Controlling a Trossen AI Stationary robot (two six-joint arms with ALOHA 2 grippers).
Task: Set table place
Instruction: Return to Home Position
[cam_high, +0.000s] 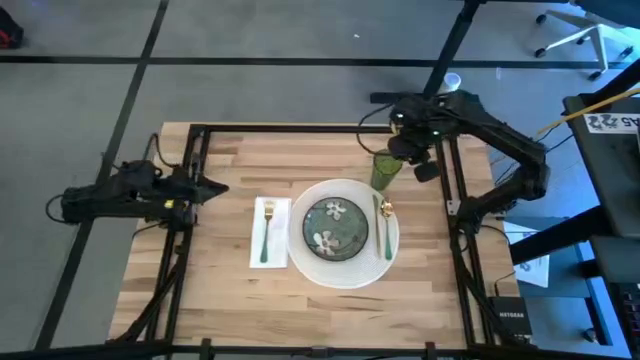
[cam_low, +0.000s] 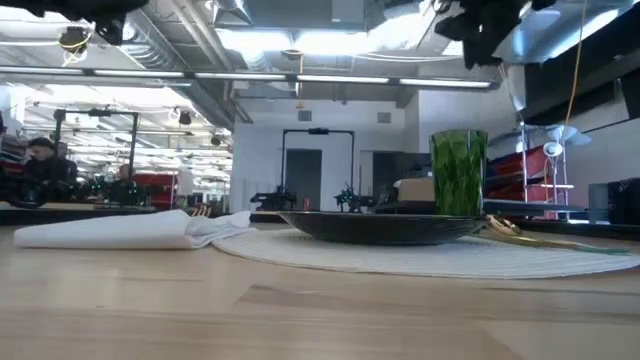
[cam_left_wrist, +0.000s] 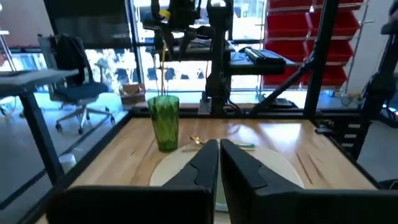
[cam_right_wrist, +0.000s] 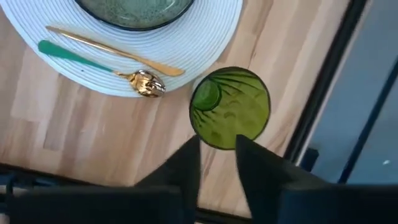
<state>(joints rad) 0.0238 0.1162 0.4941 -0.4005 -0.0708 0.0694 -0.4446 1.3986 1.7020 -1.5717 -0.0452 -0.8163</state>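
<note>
Right gripper (cam_right_wrist: 217, 142) hung above the green cup (cam_right_wrist: 230, 107), fingers apart, nothing held. The cup stood upright on the tabletop (cam_high: 220, 290), just beside the white placemat (cam_high: 345, 276), near the gold knife (cam_right_wrist: 118, 53). Left gripper (cam_left_wrist: 219, 144) waited over the tabletop's left edge, fingers together.

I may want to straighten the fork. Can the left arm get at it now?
Probably yes: the left gripper, shut, sits at the table's left side, and the green fork lies uncovered on the white napkin nearby, with only bare wood between.
</note>
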